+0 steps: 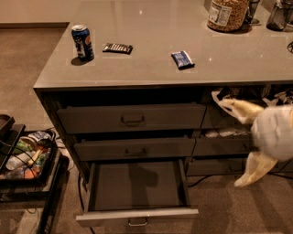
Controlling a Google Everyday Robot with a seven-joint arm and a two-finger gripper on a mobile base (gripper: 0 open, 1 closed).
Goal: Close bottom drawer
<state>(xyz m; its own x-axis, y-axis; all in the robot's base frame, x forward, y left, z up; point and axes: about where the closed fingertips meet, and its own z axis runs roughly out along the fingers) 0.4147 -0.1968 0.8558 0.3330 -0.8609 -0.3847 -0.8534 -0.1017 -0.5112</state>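
Counter (151,68): one, a wide grey top running left to right, with drawers under it.
Left drawer stack (132,132): three drawers, one above another. I count three small metal pulls, one centred on each front.
Right drawers (224,151): a second stack beside it, stuffed with cloth and paper. I cannot count them, as my arm covers part of it.
Bottom drawer (137,185): one, lowest in the left stack, near the floor and pulled well out toward the near side. Its long axis runs left to right and its front faces near. The inside is flat, dark and bare. Its pull (137,222) sits at the very near edge.
My claw (234,141): one, at the right, in front of the right drawers and well apart from the bottom drawer. Its two pale fingers are spread wide, one reaching up and left, one hanging down, and they pinch nothing.
Cart (50,183): one, on the floor at the left, holding mixed clutter.
Jar (227,13): one, far right on the counter.
Can (82,42): one, blue, upright, far left on the counter.
Wrapped snacks: two, a dark bar (117,47) just right of the can and a blue packet (182,59) near the middle.
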